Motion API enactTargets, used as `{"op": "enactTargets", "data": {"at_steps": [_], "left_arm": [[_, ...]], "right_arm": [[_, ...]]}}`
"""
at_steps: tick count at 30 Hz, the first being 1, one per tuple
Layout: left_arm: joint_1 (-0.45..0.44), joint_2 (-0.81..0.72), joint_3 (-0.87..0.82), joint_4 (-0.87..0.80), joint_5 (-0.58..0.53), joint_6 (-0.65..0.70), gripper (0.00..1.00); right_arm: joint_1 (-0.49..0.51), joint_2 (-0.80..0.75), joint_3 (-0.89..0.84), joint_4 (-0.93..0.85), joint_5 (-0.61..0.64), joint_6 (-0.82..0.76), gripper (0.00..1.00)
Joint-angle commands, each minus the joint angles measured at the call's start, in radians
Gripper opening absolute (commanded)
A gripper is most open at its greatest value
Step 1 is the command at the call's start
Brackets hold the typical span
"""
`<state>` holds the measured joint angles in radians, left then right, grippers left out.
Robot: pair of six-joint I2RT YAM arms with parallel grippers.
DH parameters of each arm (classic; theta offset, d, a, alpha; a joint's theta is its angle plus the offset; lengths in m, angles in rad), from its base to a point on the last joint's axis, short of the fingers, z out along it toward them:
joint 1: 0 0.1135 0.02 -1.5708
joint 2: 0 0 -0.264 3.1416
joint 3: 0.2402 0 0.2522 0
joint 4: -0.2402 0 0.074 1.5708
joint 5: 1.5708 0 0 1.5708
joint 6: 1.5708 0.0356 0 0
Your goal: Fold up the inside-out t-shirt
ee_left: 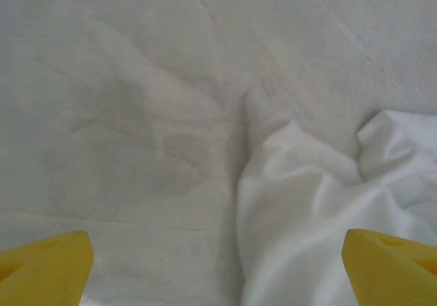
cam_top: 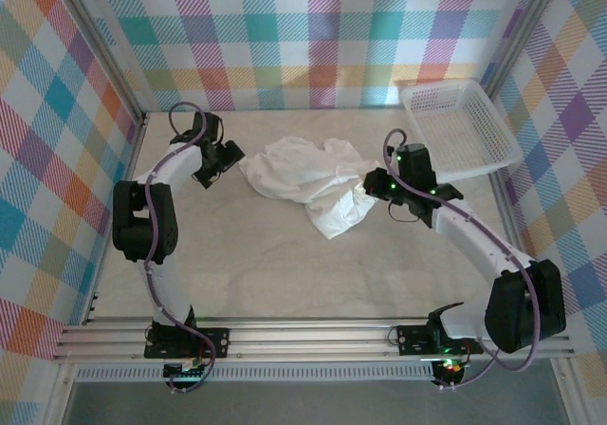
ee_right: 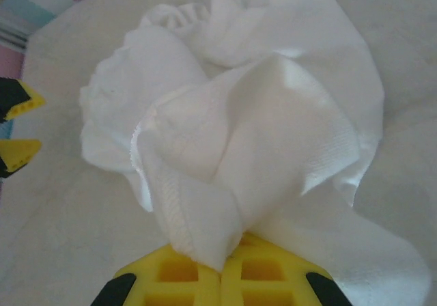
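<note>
Now, top camera first: the inside-out t-shirt [cam_top: 305, 180] lies crumpled on the table [cam_top: 285, 273], toward the far side, with the white basket [cam_top: 438, 84] apart at the far right. It looks thin, light and floppy, so I'd expect it to sag and drag. A stitched hem or seam edge seems the best place to pinch. The left gripper [cam_top: 232, 159] sits at the shirt's left edge and the right gripper [cam_top: 372, 184] at its right edge.

Over to the left wrist: the left gripper [ee_left: 218, 268] has its yellow fingers spread wide, holding nothing. A soft fold of the t-shirt [ee_left: 321, 224] lies between them on the right.

Right wrist now: the right gripper [ee_right: 220, 273] has its jaws pressed together, pinching a hemmed fold of the t-shirt [ee_right: 259, 135]. The rest bunches up beyond, and the left gripper [ee_right: 13, 127] stands open at the left edge.
</note>
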<state>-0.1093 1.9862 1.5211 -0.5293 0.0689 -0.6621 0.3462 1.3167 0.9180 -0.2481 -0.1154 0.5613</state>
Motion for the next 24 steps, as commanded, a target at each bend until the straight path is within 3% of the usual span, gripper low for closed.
{"op": "enactTargets", "data": {"at_steps": [1, 4, 6, 7, 8, 10, 17, 20, 24], "left_arm": [[-0.010, 0.076, 0.039, 0.027, 0.072, -0.007, 0.92], [-0.010, 0.133, 0.093, 0.056, 0.057, -0.012, 0.88], [-0.010, 0.177, 0.137, 0.059, 0.058, -0.018, 0.79], [-0.011, 0.204, 0.161, 0.051, 0.063, -0.030, 0.68], [-0.011, 0.220, 0.179, 0.053, 0.075, -0.038, 0.50], [-0.013, 0.232, 0.206, 0.061, 0.105, -0.053, 0.00], [0.003, -0.051, 0.316, -0.065, 0.089, 0.002, 0.00], [0.004, -0.209, 0.466, -0.215, -0.006, 0.081, 0.00], [0.005, -0.406, 0.554, -0.274, -0.118, 0.149, 0.00]], "right_arm": [[-0.003, 0.028, -0.018, -0.004, -0.002, 0.004, 0.00], [-0.003, 0.033, -0.009, 0.000, -0.042, -0.010, 0.00], [-0.003, 0.030, -0.001, -0.011, -0.050, -0.022, 0.00], [-0.003, 0.027, 0.004, -0.019, -0.047, -0.028, 0.00], [-0.003, 0.022, 0.008, -0.026, -0.041, -0.030, 0.00], [-0.004, 0.004, 0.017, -0.037, -0.026, -0.033, 0.00], [-0.078, -0.120, 0.219, -0.147, 0.112, -0.079, 0.00], [-0.148, -0.168, 0.351, -0.154, 0.178, -0.078, 0.00], [-0.174, -0.170, 0.487, -0.125, 0.175, -0.127, 0.00]]}}
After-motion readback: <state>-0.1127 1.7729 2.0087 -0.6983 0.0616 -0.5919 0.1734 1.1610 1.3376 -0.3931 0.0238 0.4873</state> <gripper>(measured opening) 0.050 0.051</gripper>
